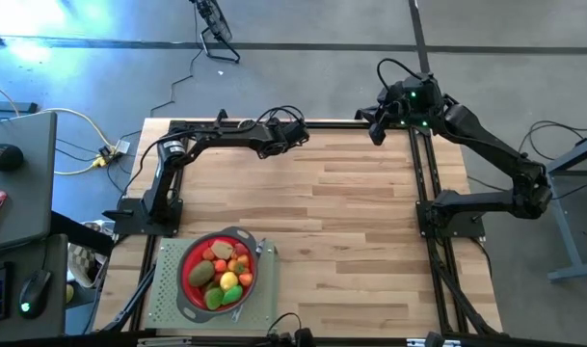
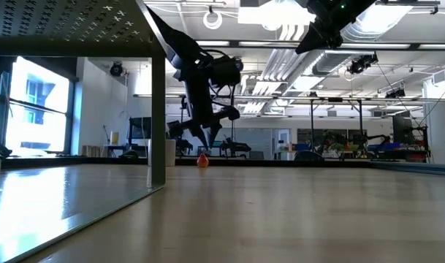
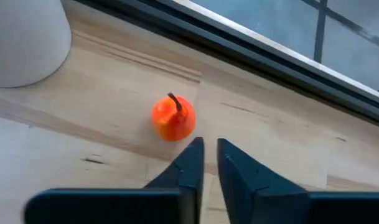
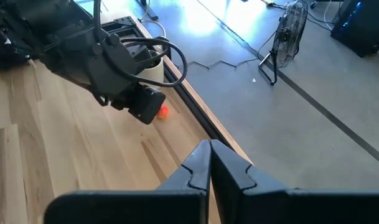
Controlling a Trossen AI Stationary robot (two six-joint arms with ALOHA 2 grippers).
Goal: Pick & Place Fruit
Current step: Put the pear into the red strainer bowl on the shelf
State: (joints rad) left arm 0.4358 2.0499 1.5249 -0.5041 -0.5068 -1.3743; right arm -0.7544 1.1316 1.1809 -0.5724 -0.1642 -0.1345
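Note:
One small orange toy fruit (image 3: 173,119) with a brown stem lies alone on the wood near the table's far edge; it also shows in the low view (image 2: 202,160) and the right wrist view (image 4: 163,112). My left gripper (image 3: 209,144) hovers just short of it, open by a narrow gap and touching nothing. In the high view the left gripper (image 1: 298,133) hides the fruit. Several more fruits (image 1: 222,274) lie in the red strainer (image 1: 189,258) at the near left. My right gripper (image 4: 209,148) is shut and raised over the far right corner (image 1: 375,130).
The strainer sits on a grey-green metal stand at the near left edge. A white rounded object (image 3: 21,37) stands on the far edge beside the orange fruit. A black frame rail (image 3: 251,56) runs along the far edge. Bare wood (image 1: 351,231) fills the table's middle.

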